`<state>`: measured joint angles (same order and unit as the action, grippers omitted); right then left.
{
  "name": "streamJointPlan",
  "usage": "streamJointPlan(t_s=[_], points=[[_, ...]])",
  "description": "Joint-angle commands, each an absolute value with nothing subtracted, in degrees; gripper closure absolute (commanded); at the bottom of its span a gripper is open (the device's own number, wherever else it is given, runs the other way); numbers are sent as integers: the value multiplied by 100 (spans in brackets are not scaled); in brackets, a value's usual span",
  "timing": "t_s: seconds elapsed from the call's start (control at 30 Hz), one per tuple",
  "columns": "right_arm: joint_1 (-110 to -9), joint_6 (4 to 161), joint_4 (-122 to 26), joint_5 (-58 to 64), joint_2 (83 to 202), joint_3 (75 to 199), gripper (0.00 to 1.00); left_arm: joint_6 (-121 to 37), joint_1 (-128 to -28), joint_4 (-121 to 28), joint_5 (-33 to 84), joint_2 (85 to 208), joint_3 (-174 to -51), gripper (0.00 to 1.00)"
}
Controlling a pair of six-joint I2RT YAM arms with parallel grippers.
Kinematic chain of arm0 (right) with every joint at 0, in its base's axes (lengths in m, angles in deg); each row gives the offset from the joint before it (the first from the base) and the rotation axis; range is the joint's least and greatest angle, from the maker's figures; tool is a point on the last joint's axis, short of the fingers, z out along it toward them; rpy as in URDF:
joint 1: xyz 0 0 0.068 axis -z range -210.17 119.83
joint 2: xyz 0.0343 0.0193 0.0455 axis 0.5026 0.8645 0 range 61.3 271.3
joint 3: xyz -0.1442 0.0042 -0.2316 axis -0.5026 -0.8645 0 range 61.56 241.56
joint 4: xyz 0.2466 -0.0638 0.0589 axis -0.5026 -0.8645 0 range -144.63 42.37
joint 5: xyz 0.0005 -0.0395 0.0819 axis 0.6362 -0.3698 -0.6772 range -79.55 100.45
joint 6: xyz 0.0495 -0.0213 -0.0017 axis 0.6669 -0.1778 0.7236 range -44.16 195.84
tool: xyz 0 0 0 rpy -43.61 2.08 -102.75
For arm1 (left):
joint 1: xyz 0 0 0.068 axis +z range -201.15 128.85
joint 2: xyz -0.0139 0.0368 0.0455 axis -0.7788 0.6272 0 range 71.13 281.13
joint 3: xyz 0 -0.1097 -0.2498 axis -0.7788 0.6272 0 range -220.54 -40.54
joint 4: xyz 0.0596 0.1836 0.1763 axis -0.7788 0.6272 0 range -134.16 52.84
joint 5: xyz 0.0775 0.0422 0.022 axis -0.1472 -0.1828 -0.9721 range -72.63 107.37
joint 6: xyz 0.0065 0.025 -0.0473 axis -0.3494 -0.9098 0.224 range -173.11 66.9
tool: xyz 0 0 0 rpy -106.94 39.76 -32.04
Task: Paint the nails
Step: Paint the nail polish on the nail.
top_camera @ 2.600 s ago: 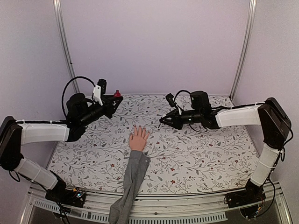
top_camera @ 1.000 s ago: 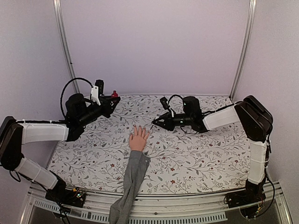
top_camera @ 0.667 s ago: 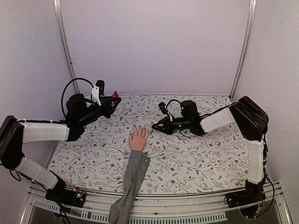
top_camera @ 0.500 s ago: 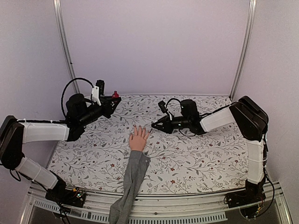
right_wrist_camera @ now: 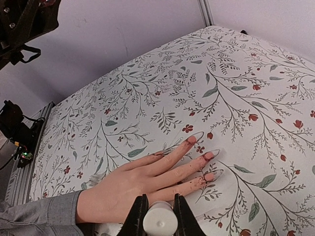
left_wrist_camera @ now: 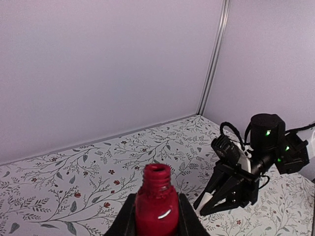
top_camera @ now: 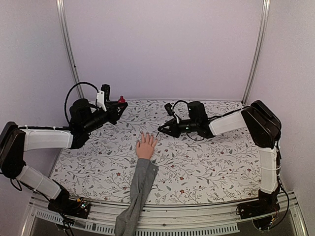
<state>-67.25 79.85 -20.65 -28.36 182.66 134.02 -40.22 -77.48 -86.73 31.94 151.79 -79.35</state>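
Note:
The peach mannequin hand [top_camera: 146, 146] lies palm down on the floral cloth, with its grey sleeve [top_camera: 138, 187] running to the near edge. In the right wrist view the nails [right_wrist_camera: 192, 139] show pink, with red smears on the fingertips. My right gripper [top_camera: 161, 131] is shut on the white brush cap [right_wrist_camera: 160, 222] and hovers just right of the fingertips, over the hand [right_wrist_camera: 133, 184]. The brush tip sticks out below the cap. My left gripper [top_camera: 119, 103] is shut on the open red polish bottle [left_wrist_camera: 156, 206] and holds it upright at the back left.
The floral cloth [top_camera: 211, 157] covers the table. Purple walls with metal corner posts [top_camera: 66, 44] close off the back and sides. The right gripper also shows in the left wrist view [left_wrist_camera: 209, 204], to the right of the bottle.
My right gripper has moved left with the cap, from mid-table to just beside the hand's fingertips. The left arm and bottle have barely moved.

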Motion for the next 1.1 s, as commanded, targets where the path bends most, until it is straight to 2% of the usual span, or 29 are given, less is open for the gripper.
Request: streamJointPlan(t_s=[0.0, 1.07], points=[[-6752, 7863, -2403, -2745, 18493, 13614, 100, -4049, -7693, -8896, 3215, 15213, -8000, 100], [-6752, 7821, -2434, -2813, 18460, 13779, 100, -4028, -7691, -8969, 3254, 15293, -8010, 100]])
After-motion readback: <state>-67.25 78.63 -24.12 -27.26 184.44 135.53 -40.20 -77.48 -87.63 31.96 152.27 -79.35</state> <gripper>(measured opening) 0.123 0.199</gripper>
